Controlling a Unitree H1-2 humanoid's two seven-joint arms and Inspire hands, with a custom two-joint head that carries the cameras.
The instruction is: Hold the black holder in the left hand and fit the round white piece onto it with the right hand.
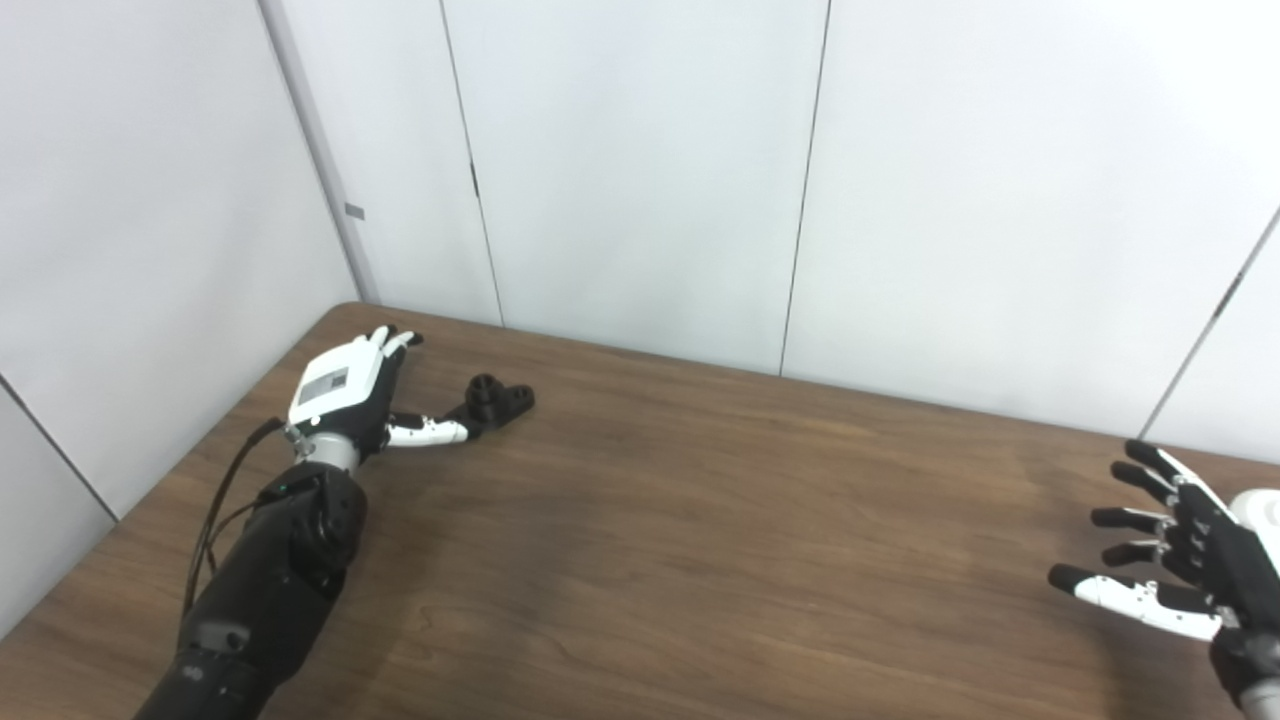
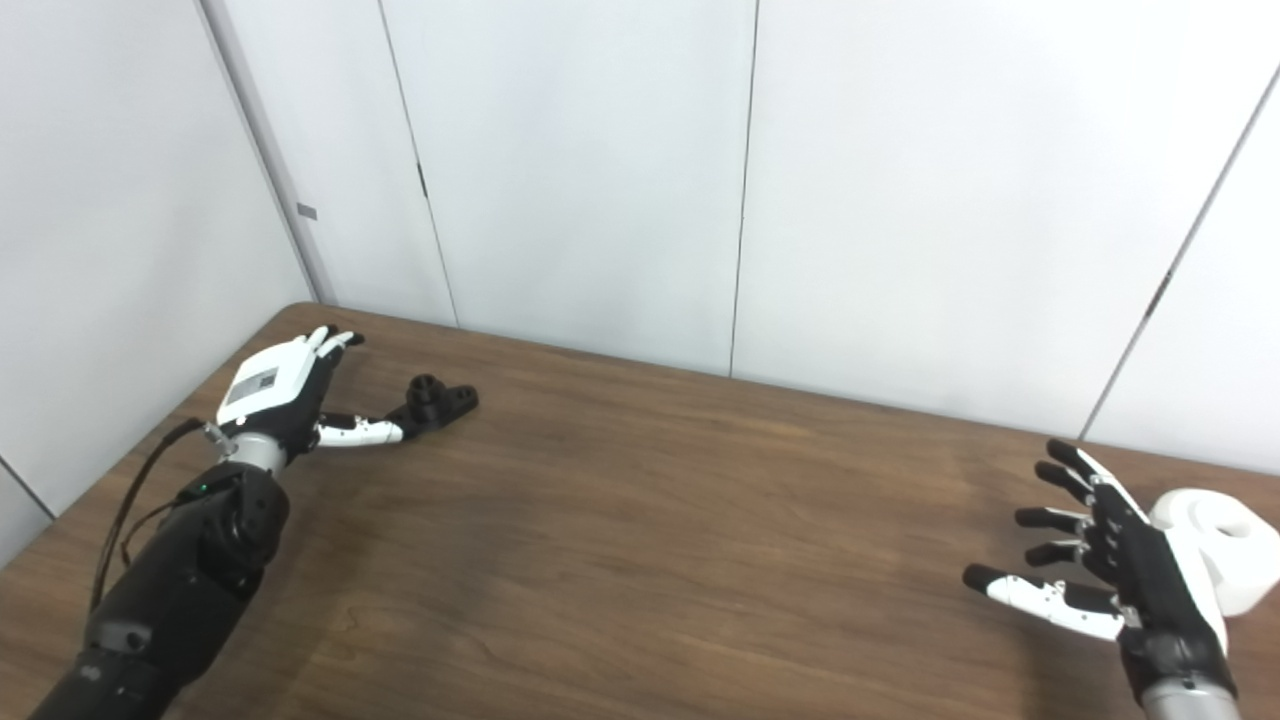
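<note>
The black holder (image 1: 497, 399) lies on the brown table (image 1: 650, 520) at the far left, a short cylinder on a flat base. My left hand (image 1: 352, 390) rests open just left of it, the thumb reaching to the holder's near side. The round white piece (image 2: 1225, 545) lies at the far right of the table, partly hidden behind my right hand (image 2: 1110, 575). That hand hovers open with its fingers spread, just left of the white piece and holding nothing. In the left eye view only a sliver of the round white piece (image 1: 1262, 508) shows at the frame edge.
White wall panels (image 1: 640, 170) stand close behind the table's far edge and along its left side. A black cable (image 1: 215, 510) runs along my left forearm. A wide stretch of bare wood lies between the two hands.
</note>
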